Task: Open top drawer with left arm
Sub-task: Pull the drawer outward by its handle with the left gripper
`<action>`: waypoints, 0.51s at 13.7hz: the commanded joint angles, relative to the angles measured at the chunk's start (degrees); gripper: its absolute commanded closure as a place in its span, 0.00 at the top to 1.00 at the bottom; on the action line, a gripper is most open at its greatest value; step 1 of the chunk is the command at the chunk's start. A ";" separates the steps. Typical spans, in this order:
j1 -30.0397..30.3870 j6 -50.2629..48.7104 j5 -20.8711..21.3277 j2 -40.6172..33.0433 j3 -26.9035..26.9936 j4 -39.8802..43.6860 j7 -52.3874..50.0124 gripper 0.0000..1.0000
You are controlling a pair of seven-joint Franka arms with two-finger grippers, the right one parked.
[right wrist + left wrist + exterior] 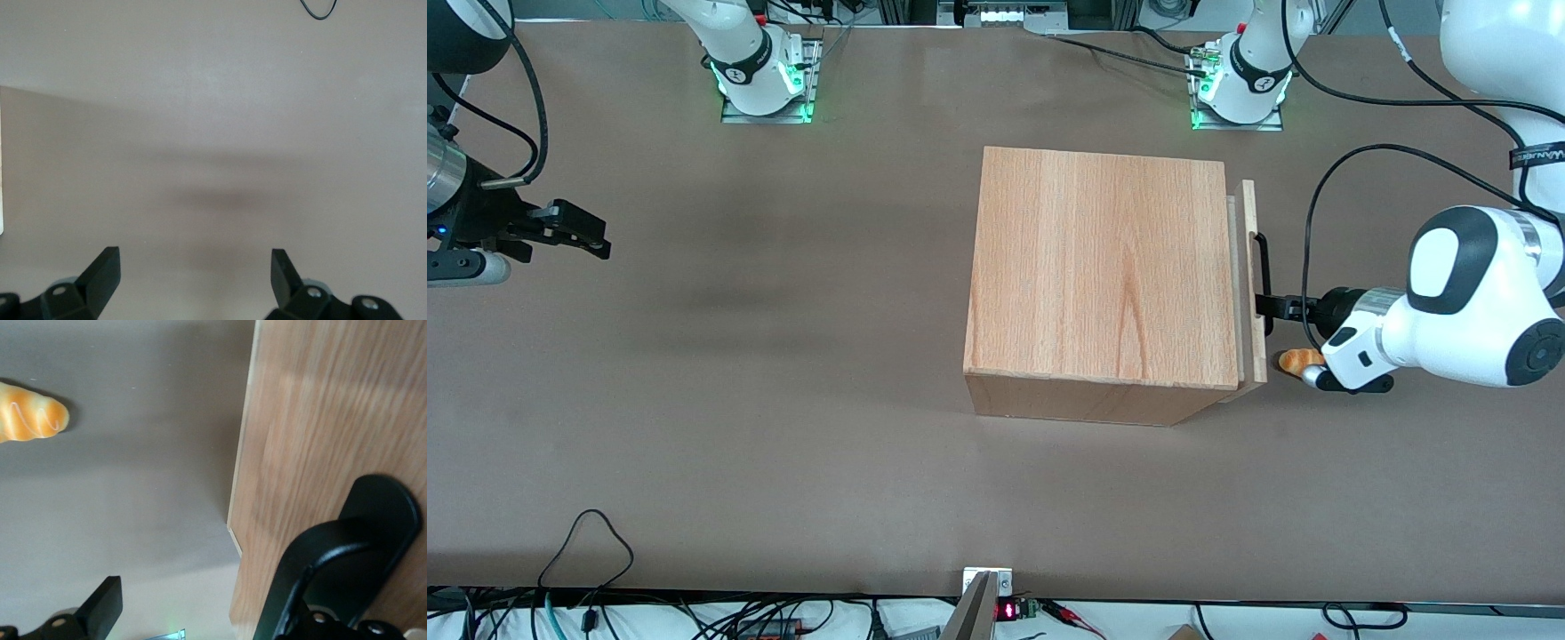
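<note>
Front view: brown table (783, 400), hand (1267, 307) spread wide, one finger hooking the top drawer (1251, 276) handle.

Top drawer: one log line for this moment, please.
left arm's gripper: at black handle | top drawer: slightly out | orange bread roll: on table beside arm

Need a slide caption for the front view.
Left gripper at the top drawer handle, drawer barely out of the cabinet.

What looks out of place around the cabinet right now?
One thing: an orange-striped croissant-like toy lies on the table beside the top drawer, under the left arm, in the drawer's path. The gripper is at the black handle; the drawer sits slightly out. Nothing is spilled or damaged.
</note>
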 commanded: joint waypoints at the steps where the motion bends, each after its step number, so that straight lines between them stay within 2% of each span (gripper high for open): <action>1: 1.21 2.56 1.93 4.36 0.63 3.56 -0.01 1.00; 7: 2.79 2.48 1.84 4.98 2.56 5.14 -0.02 1.00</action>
